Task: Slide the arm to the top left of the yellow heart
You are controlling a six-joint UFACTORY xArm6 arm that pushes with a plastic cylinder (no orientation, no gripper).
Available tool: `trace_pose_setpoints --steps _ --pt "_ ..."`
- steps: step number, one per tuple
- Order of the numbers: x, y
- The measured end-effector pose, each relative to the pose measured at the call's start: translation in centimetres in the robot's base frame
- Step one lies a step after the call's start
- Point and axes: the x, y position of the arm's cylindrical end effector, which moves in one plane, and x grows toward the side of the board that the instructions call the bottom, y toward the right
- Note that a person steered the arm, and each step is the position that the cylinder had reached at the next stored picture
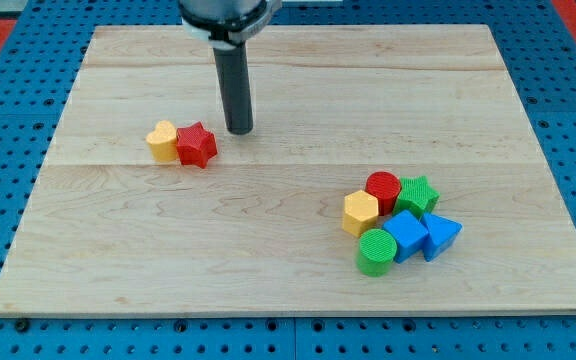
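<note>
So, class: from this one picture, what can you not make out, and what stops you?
- Arm above the rod: cut off by the view's top edge; only my tip and the mount show.
- Yellow heart: its right side is hidden by the touching red star.
- Green star: its lower part is hidden by the blue cube.
- Table corners: the lower right one sits right at the view's edge.

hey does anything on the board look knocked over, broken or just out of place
Nothing stands out. The yellow heart touches the red star, my tip stands just right of them, and six blocks sit clustered at the view's lower right, all on the board.
</note>
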Motion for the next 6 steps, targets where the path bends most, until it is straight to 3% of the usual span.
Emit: trace_pose_setpoints --steps 1,2,3,6 --pt "-2.9 -6.0" --pt "-2.3 -14.2" --pt "-2.3 -17.0" --pt "-2.1 -15.6"
